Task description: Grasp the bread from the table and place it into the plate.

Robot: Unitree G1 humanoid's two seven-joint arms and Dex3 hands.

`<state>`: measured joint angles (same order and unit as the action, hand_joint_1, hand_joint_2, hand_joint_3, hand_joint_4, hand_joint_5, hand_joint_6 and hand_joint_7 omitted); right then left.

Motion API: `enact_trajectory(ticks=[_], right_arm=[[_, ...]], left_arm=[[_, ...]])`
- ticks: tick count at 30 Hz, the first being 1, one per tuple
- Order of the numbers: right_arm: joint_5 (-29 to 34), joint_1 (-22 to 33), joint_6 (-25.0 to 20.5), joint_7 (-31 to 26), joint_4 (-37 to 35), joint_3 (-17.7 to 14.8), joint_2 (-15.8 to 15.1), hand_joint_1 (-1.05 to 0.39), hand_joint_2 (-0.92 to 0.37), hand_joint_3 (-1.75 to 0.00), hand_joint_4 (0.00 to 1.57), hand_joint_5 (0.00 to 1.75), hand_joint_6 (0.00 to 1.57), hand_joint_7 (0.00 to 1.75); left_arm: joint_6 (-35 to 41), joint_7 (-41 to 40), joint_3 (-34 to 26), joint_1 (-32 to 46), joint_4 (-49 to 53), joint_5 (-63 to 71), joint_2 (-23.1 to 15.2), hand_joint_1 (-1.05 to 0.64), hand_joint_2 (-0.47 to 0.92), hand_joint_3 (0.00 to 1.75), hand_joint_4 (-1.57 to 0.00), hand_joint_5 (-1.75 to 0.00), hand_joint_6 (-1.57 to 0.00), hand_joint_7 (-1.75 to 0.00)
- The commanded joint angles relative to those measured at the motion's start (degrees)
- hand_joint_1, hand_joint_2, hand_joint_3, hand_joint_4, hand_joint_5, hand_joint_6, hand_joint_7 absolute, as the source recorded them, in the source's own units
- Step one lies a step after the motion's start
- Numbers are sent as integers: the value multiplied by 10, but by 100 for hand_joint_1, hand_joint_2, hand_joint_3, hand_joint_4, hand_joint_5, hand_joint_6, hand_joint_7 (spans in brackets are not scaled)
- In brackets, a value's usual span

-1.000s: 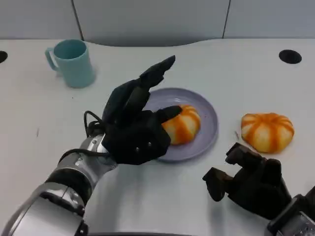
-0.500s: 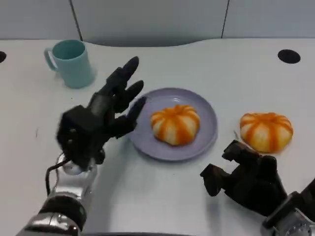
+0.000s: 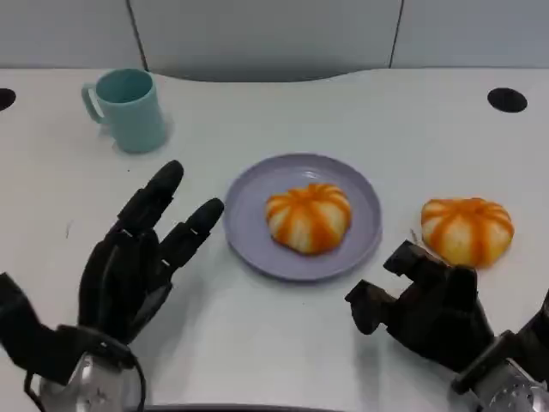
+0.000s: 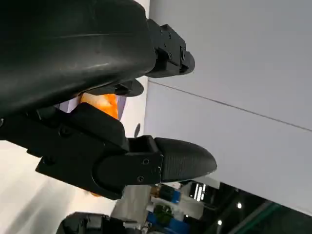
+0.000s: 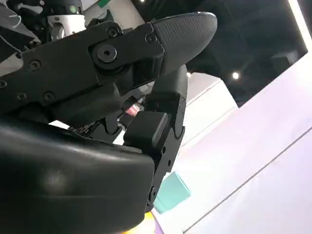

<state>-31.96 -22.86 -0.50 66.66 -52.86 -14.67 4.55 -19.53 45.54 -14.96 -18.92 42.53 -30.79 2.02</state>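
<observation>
head view overhead, wrist views behind fingers (image 4: pixel 185 163)

My left hand (image 3: pixel 120 279) has let go of the bread (image 3: pixel 308 216) and drawn back from the plate (image 3: pixel 257 249) toward the worktop's near edge, fingers (image 3: pixel 153 199) now spread and clear of the plate's rim, the bread left uncovered.

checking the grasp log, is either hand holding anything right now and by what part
Nothing is held. The left hand is open with fingers spread, the right hand has fingers curled on nothing.
</observation>
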Motion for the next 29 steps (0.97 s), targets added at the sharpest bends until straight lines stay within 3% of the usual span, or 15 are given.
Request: enact_trajectory(ticks=[1,6,17,29], right_arm=[[1,-2,-6,0,8,-4,-8,-67,-92,-6,97,126,108,44],[0,31,-27,-11,74,3,-11,-67,-92,-9,95,131,106,50],[3,31,-15,0,50,-3,-22,-67,-92,-9,97,131,103,53],[15,37,-13,-19,65,4,-24,-69,-92,-10,93,136,102,56]], left_arm=[[51,48,-20,30,-32,-39,-17,-99,92,56,-49,-10,-28,-4],[97,67,-29,81,-35,-49,-13,-101,92,59,-50,-10,-28,-2],[75,83,-30,77,27,-30,-3,-101,92,59,-53,-10,-32,-3],[80,99,-45,69,27,-31,-7,-100,92,56,-59,-11,-39,-4]])
